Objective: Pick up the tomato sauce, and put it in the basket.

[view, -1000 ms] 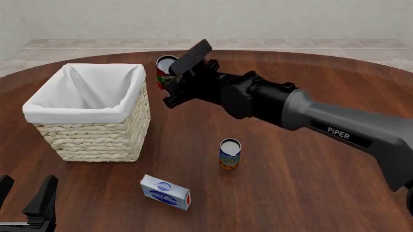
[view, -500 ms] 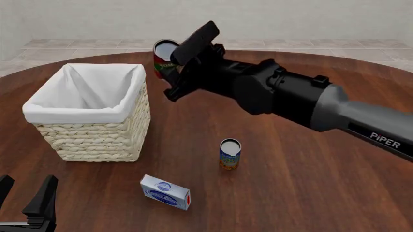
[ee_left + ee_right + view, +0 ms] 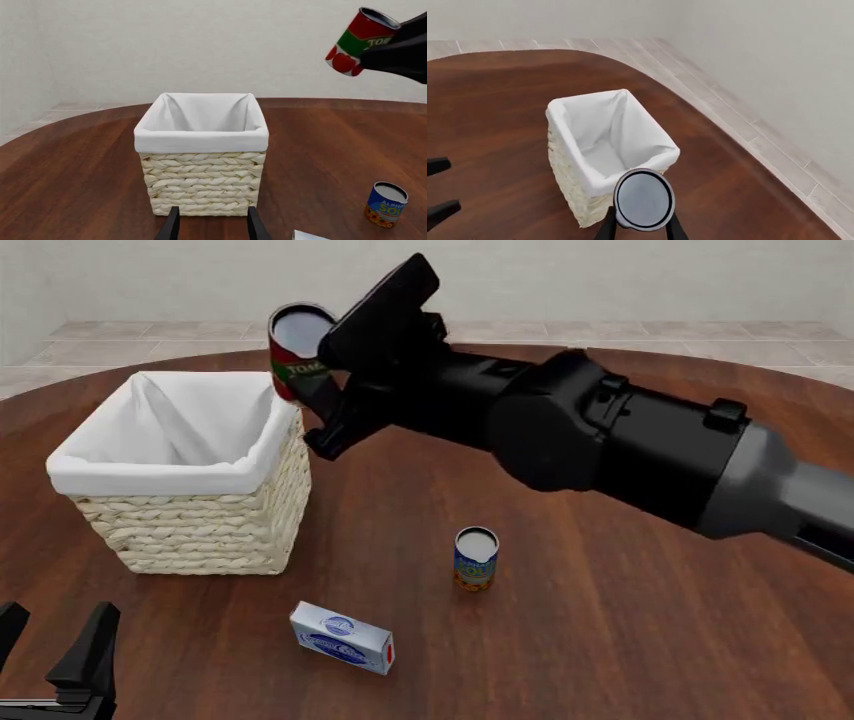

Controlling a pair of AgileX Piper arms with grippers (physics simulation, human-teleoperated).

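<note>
Holding the sauce (image 3: 296,352) up in the air, the right gripper (image 3: 327,375) pinches the can between its fingers, clear of the table (image 3: 601,640). In the front view the can hangs at about one o'clock from the basket (image 3: 187,510), just over the basket's far right corner, tilted a little with its grey top toward the camera. The right wrist view looks straight down on that grey lid (image 3: 643,200), with the two dark fingers (image 3: 606,231) on either side of it and the basket's white liner (image 3: 607,135) open beyond. The left wrist view shows the red can with its green patch high up, gripped by the dark arm, above and to the side of the basket.

The left gripper (image 3: 54,655) rests low at seven o'clock from the basket, near the table's near edge, its fingers spread apart with nothing between them.

A blue-and-orange can (image 3: 475,558) stands upright at four o'clock from the basket, well apart from it. A blue-and-white box (image 3: 342,638) lies at five o'clock from the basket, near the table's front.
</note>
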